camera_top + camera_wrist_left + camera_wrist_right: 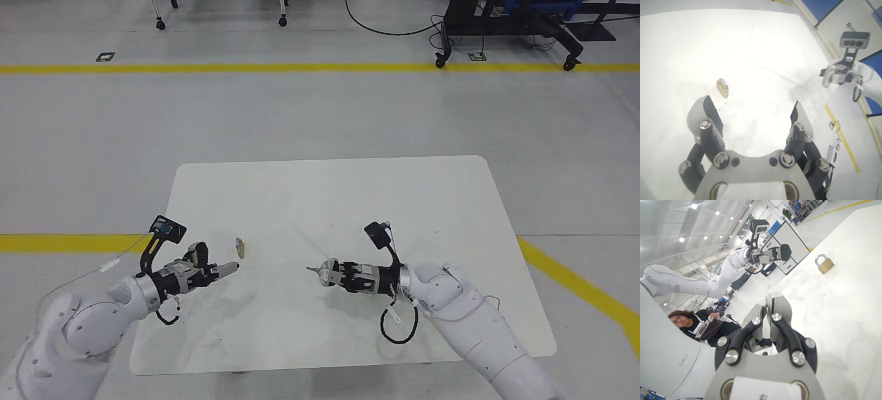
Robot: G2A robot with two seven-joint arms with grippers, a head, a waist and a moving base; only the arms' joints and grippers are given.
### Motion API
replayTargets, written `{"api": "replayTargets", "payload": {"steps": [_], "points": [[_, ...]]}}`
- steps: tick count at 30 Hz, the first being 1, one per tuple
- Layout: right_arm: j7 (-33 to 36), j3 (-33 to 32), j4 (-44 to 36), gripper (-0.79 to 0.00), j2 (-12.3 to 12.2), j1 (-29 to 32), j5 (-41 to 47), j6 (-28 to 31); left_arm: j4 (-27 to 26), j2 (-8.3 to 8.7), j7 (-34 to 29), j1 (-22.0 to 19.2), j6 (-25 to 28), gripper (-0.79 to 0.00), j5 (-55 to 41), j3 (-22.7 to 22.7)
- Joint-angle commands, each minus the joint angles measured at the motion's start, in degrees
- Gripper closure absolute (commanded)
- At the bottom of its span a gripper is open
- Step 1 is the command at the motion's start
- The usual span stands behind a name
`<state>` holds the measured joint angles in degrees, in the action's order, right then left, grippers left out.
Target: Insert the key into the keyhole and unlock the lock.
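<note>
One key (312, 268) pinched in right jaws, tip toward spread left jaws, padlock (240, 247) near.

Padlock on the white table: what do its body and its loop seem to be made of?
The padlock body looks like brass: golden yellow with a dull sheen. Its shackle looks like steel, perhaps plated: silvery, with bright reflections. Sight alone cannot confirm either.

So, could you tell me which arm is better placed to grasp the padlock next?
Left. The left end effector is open and sits close to the padlock, whereas the right end effector is shut on what looks like the key and lies farther away.
</note>
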<state>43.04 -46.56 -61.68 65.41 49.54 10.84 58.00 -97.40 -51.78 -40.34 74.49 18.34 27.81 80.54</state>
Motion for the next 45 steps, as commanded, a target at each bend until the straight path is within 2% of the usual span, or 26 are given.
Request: {"api": "replayTargets", "payload": {"steps": [1, 2, 3, 5, 8, 10, 14, 17, 20, 24, 27, 32, 33, 36, 45], "points": [[0.0, 0.0, 0.0, 0.0, 0.0, 0.0, 0.0, 0.0, 0.99, -0.3, -2.26, -2.48, -4.98, -0.499, 2.39, -2.21], [0.0, 0.0, 0.0, 0.0, 0.0, 0.0, 0.0, 0.0, 1.58, -0.48, -3.11, -3.85, -7.41, -0.489, 3.75, -3.29], [0.0, 0.0, 0.0, 0.0, 0.0, 0.0, 0.0, 0.0, 2.13, -0.73, -3.19, -5.12, -9.56, -0.446, 4.52, -4.34], [0.0, 0.0, 0.0, 0.0, 0.0, 0.0, 0.0, 0.0, 3.49, -1.28, -3.65, -7.2, -11.31, -0.388, 3.14, -6.46], [0.0, 0.0, 0.0, 0.0, 0.0, 0.0, 0.0, 0.0, 6.43, -2.02, -4.67, -10.43, -13.03, -0.372, 1.74, -9.08], [0.0, 0.0, 0.0, 0.0, 0.0, 0.0, 0.0, 0.0, 8.4, -2.51, -5.64, -12.56, -14.67, -0.385, 1.66, -10.89], [0.0, 0.0, 0.0, 0.0, 0.0, 0.0, 0.0, 0.0, 10.52, -3.4, -7.27, -16.05, -18.34, -0.499, 2.39, -13.99], [0.0, 0.0, 0.0, 0.0, 0.0, 0.0, 0.0, 0.0, 11.3, -3.95, -7.47, -17.85, -19.91, -0.505, 3.86, -15.94], [0.0, 0.0, 0.0, 0.0, 0.0, 0.0, 0.0, 0.0, 12.87, -4.5, -7.99, -19.61, -20.59, -0.437, 4.29, -17.57], [0.0, 0.0, 0.0, 0.0, 0.0, 0.0, 0.0, 0.0, 16.32, -5.28, -8.58, -22.2, -21.26, -0.385, 3.71, -19.21], [0.0, 0.0, 0.0, 0.0, 0.0, 0.0, 0.0, 0.0, 18.41, -5.83, -8.99, -23.67, -21.05, -0.299, 3.38, -20.48], [0.0, 0.0, 0.0, 0.0, 0.0, 0.0, 0.0, 0.0, 20.93, -6.49, -9.62, -25.07, -20.67, -0.292, 3.67, -22.07], [0.0, 0.0, 0.0, 0.0, 0.0, 0.0, 0.0, 0.0, 21.29, -6.58, -9.49, -25.24, -20.59, -0.268, 3.65, -22.19], [0.0, 0.0, 0.0, 0.0, 0.0, 0.0, 0.0, 0.0, 22.13, -6.74, -8.56, -25.51, -20.35, 0.0, 4.01, -22.13], [0.0, 0.0, 0.0, 0.0, 0.0, 0.0, 0.0, 0.0, 21.85, -6.84, -6.77, -24.97, -18.35, 0.0, 5.29, -21.51]]}}
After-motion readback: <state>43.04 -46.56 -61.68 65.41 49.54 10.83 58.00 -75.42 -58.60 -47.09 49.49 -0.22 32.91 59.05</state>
